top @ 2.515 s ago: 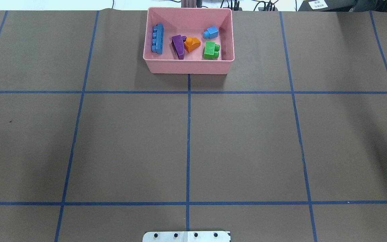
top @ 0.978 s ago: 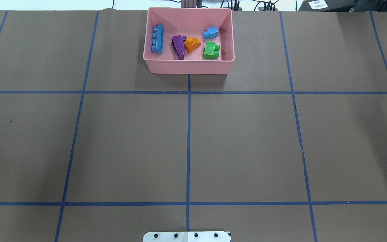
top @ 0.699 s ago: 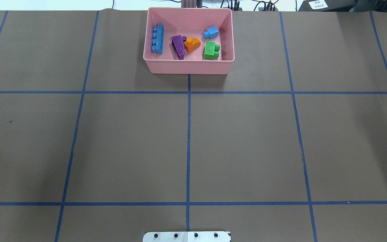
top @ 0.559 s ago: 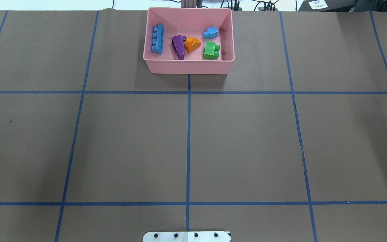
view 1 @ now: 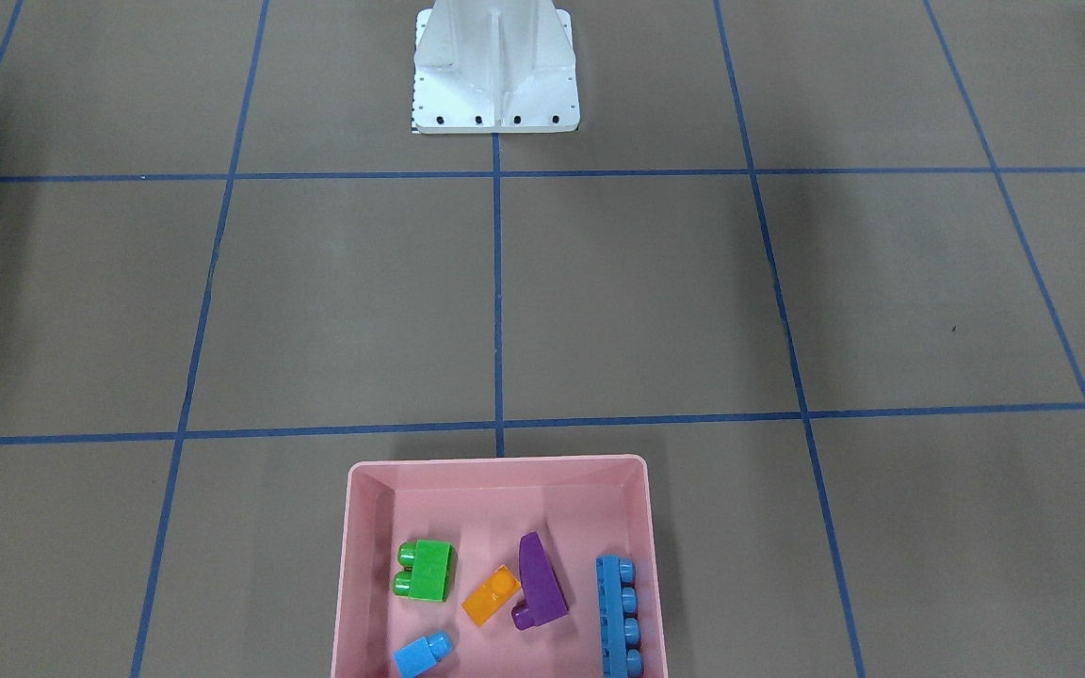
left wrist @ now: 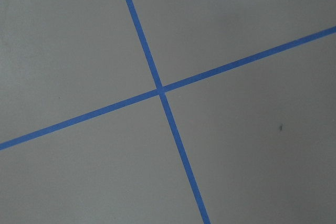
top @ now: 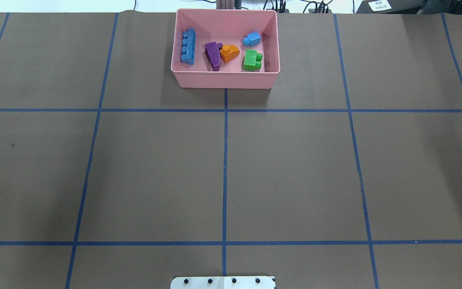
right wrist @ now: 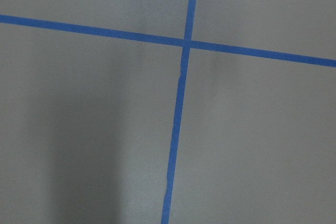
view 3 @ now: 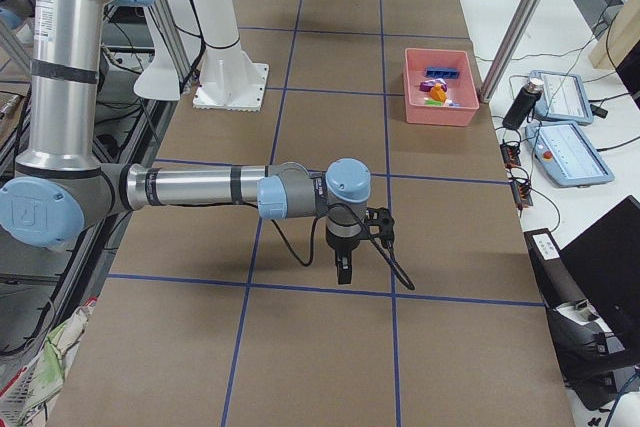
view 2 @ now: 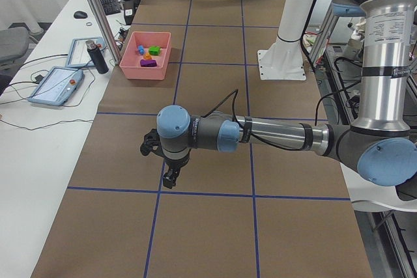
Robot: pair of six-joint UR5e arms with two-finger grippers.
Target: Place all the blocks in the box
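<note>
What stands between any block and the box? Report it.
Nothing visible does: the orange block, small blue block, purple block, long blue block and green block already lie inside the pink box.

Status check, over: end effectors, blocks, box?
Left end effector, right end effector well away from box, state unreadable. Five blocks inside box. No obstruction seen.

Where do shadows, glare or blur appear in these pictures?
Overhead exterior: sharp; soft broad shadows darken the table at both sides, and the strip beyond its far edge is washed out white. Exterior front-facing: clear, with small highlights on the studs of the green block inside the box. Right wrist-mounted: a dim shadow fills the lower left. Left wrist-mounted: evenly lit, slightly grainy.
</note>
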